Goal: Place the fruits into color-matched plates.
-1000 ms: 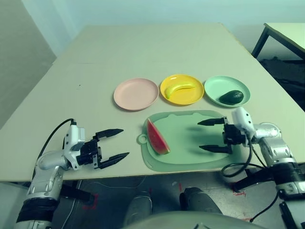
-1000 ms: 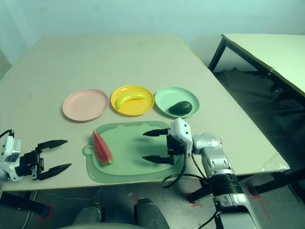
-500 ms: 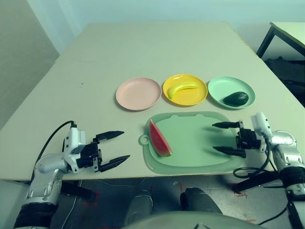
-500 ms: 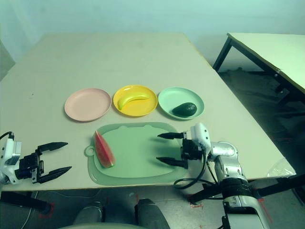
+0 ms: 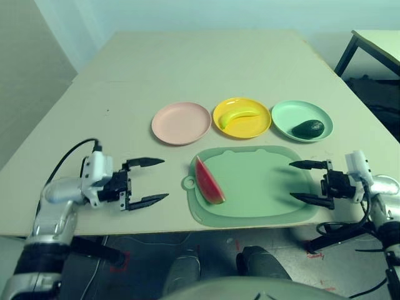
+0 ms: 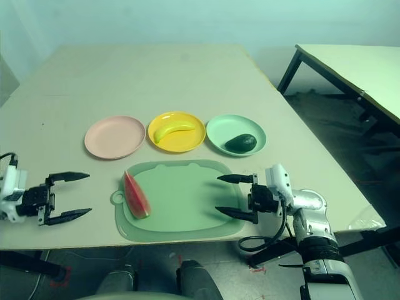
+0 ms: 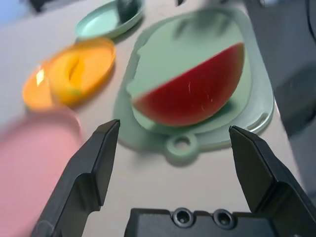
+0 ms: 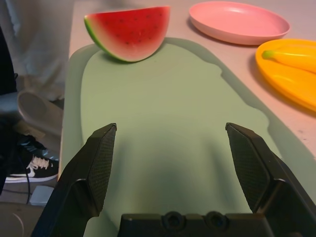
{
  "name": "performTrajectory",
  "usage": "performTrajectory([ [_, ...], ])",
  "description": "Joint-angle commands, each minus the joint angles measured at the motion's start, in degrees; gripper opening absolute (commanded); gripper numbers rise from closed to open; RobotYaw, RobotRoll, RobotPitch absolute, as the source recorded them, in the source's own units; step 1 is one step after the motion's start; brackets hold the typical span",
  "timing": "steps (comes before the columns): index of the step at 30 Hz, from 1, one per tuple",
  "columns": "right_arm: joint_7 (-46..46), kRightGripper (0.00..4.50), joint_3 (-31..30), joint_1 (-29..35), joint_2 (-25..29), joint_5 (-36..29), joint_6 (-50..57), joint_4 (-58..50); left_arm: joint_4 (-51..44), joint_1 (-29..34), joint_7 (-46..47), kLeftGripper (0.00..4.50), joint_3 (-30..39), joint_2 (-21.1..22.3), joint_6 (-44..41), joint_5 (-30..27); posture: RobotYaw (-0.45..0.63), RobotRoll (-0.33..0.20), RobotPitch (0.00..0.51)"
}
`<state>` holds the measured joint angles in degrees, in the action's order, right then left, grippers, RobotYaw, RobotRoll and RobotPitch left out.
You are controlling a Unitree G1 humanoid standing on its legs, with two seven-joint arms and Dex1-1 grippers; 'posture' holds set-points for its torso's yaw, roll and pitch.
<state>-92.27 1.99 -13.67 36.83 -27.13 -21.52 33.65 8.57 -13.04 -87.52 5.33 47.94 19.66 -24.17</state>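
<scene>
From where I stand, the watermelon wedge (image 5: 209,181) looks like light, stiff toy plastic, hardly fragile, though its smooth skin might slip or roll if nipped near a pointed end. I'd take it across the thick middle, one finger on the red face and one on the green rind, squeezing only moderately.

The wedge lies on the left part of the green mat (image 5: 262,187), beside the mat's little ring handle. The left gripper (image 5: 167,180) is spread wide and empty over the desk (image 5: 125,137), its fingertips pointing at the wedge across a modest gap. The right gripper (image 6: 217,195), also wide and empty, is over the mat's other end, farther from the fruit. So the left one seems the better placed.

Beyond the mat, the pink plate (image 5: 182,123) waits bare, while the banana (image 5: 239,115) lies in the yellow plate (image 5: 244,132) and the avocado (image 5: 308,129) in the mint plate (image 5: 289,113).
</scene>
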Motion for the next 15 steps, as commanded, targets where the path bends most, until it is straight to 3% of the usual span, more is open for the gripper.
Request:
performTrajectory([
  [1, -0.2, 4.46, -0.6, 0.8, 0.4, -0.5, -0.4, -1.1, -2.3, -5.0, -4.9, 4.5, -6.8, 3.8, 5.0, 1.5, -0.06, 0.0, 0.027],
  [8, -0.2, 4.46, -0.8, 1.9, 0.5, -0.5, 0.0, -2.8, -2.9, -18.4, -5.0, 4.5, -23.2, 9.3, 7.3, -1.0, -0.09, 0.0, 0.027],
  [15, 0.0, 4.46, 0.0, 3.2, -0.4, 0.2, 0.3, -4.7, 3.0, -27.5, -5.0, 4.5, -32.3, 7.7, 11.5, 0.7, -0.11, 0.0, 0.026],
])
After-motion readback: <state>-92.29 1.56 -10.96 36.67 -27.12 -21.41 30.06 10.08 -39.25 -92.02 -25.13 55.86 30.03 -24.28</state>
